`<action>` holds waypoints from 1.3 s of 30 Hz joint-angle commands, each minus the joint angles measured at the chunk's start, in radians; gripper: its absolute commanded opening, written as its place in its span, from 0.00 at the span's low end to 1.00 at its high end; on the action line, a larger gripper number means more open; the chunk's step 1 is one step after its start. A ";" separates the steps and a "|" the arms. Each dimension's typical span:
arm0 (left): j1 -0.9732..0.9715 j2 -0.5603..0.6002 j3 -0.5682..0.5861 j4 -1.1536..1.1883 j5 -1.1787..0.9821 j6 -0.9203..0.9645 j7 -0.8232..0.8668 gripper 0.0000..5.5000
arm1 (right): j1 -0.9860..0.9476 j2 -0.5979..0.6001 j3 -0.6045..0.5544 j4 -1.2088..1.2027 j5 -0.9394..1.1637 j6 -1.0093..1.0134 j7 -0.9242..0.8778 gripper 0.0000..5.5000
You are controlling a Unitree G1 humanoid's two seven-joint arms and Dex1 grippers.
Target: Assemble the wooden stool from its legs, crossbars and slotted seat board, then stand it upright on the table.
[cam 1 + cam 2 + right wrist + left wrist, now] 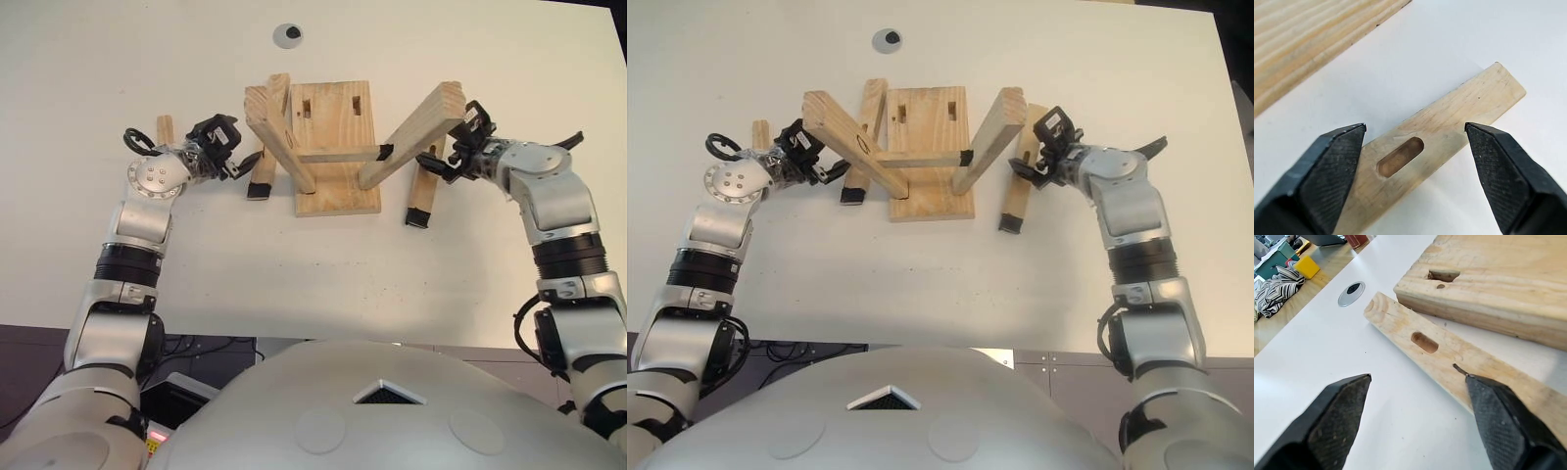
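On the white worktop (509, 69) we take the slotted seat board (338, 194) as our landmark; it lies flat.

Well to the left of the seat board we see a short wooden piece (165, 128) lying alone. Between that piece and the board is the left gripper (1419, 377). Its jaws are spread wide and hold nothing, with one fingertip (1498, 416) over the edge of a loose leg (858, 176). This leg lies just left of the seat board, close along its edge, with a black cap (260, 191) on its near end and an oval slot (1425, 341) in its upper face.

From the seat board itself two legs rise, the left one (279, 132) and the right one (416, 132) leaning apart, with a crossbar (338, 155) spanning between them. Two slots (307, 106) in the far half of the board are open.

Just right of the seat board lies a second loose leg (423, 186), also black-capped (418, 217) at its near end. Over it is the right gripper (1415, 126), its jaws wide apart on either side of the leg, gripping nothing; the leg's slot (1400, 156) shows between them.
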 commanded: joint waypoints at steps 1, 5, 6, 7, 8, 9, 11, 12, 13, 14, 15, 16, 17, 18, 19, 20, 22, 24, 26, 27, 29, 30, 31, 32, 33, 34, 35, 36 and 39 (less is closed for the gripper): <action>0.105 0.035 0.017 -0.038 0.002 0.064 -0.018 0.65 | 0.015 -0.053 -0.029 0.004 -0.012 -0.008 0.034 0.68; 0.153 0.061 0.043 -0.091 -0.010 0.092 -0.031 0.65 | 0.033 -0.092 -0.060 0.015 -0.016 -0.020 0.042 0.68; 0.156 0.064 0.043 -0.096 -0.009 0.095 -0.034 0.65 | 0.041 -0.102 -0.066 0.014 -0.015 -0.020 0.042 0.68; 0.159 0.065 0.045 -0.101 -0.009 0.095 -0.033 0.65 | 0.047 -0.110 -0.070 0.013 -0.015 -0.023 0.045 0.68; 0.161 0.062 0.051 -0.119 -0.018 0.095 -0.035 0.65 | 0.053 -0.118 -0.075 0.006 -0.015 -0.026 0.051 0.68; 0.159 0.059 0.058 -0.139 -0.026 0.089 -0.035 0.65 | 0.055 -0.123 -0.081 -0.003 -0.011 -0.034 0.061 0.68; 0.143 0.048 0.074 -0.196 -0.050 0.095 -0.039 0.65 | 0.048 -0.119 -0.094 -0.044 0.011 -0.034 0.081 0.68; 0.132 0.046 0.077 -0.213 -0.054 0.099 -0.038 0.65 | 0.044 -0.115 -0.097 -0.060 0.020 -0.032 0.085 0.68; 0.120 0.046 0.081 -0.234 -0.058 0.108 -0.038 0.65 | 0.041 -0.109 -0.098 -0.080 0.025 -0.028 0.088 0.68; 0.110 0.048 0.084 -0.253 -0.058 0.119 -0.038 0.65 | 0.042 -0.108 -0.096 -0.102 0.027 -0.023 0.092 0.68; 0.100 0.051 0.085 -0.264 -0.057 0.125 -0.040 0.65 | 0.048 -0.108 -0.095 -0.124 0.027 -0.020 0.093 0.68; 0.091 0.056 0.086 -0.274 -0.057 0.131 -0.042 0.65 | 0.055 -0.112 -0.093 -0.146 0.026 -0.019 0.097 0.68; 0.085 0.060 0.087 -0.279 -0.056 0.137 -0.043 0.65 | 0.060 -0.114 -0.093 -0.163 0.025 -0.017 0.098 0.68; 0.080 0.064 0.088 -0.280 -0.053 0.137 -0.043 0.65 | 0.063 -0.115 -0.094 -0.177 0.025 -0.013 0.099 0.68; 0.073 0.067 0.088 -0.278 -0.051 0.137 -0.043 0.65 | 0.063 -0.114 -0.096 -0.189 0.028 -0.007 0.100 0.68; 0.066 0.067 0.087 -0.269 -0.048 0.134 -0.042 0.65 | 0.063 -0.110 -0.098 -0.197 0.030 -0.002 0.099 0.68; 0.057 0.061 0.080 -0.246 -0.039 0.127 -0.036 0.65 | 0.064 -0.104 -0.099 -0.203 0.031 0.001 0.096 0.68; 0.054 0.054 0.068 -0.204 -0.019 0.112 -0.022 0.65 | 0.064 -0.099 -0.098 -0.205 0.030 0.004 0.093 0.68; 0.053 0.040 0.058 -0.171 -0.009 0.097 -0.014 0.65 | 0.064 -0.094 -0.096 -0.207 0.030 0.007 0.091 0.68; 0.052 0.035 0.053 -0.160 -0.006 0.089 -0.012 0.65 | 0.064 -0.093 -0.095 -0.208 0.030 0.008 0.091 0.68; 0.046 0.022 0.041 -0.136 0.004 0.069 -0.009 0.65 | 0.061 -0.093 -0.094 -0.205 0.029 0.008 0.092 0.68; 0.041 0.018 0.034 -0.122 0.011 0.058 -0.006 0.65 | 0.059 -0.092 -0.093 -0.203 0.028 0.007 0.092 0.68; 0.037 0.013 0.030 -0.113 0.016 0.052 -0.004 0.65 | 0.058 -0.091 -0.092 -0.202 0.027 0.007 0.091 0.68; 0.036 0.008 0.027 -0.109 0.020 0.047 -0.001 0.65 | 0.055 -0.090 -0.090 -0.200 0.026 0.006 0.092 0.68; 0.033 0.004 0.026 -0.107 0.022 0.042 0.002 0.65 | 0.054 -0.089 -0.088 -0.198 0.026 0.005 0.092 0.68; 0.032 -0.002 0.027 -0.118 0.019 0.041 0.004 0.65 | 0.051 -0.088 -0.087 -0.194 0.025 0.003 0.093 0.68; 0.030 -0.009 0.027 -0.129 0.015 0.039 0.003 0.65 | 0.050 -0.087 -0.085 -0.191 0.024 0.002 0.094 0.68; 0.027 -0.014 0.027 -0.139 0.011 0.041 0.001 0.65 | 0.050 -0.086 -0.085 -0.189 0.024 0.001 0.094 0.68; 0.021 -0.026 0.018 -0.151 0.012 0.039 -0.002 0.65 | 0.048 -0.084 -0.082 -0.181 0.023 -0.002 0.093 0.68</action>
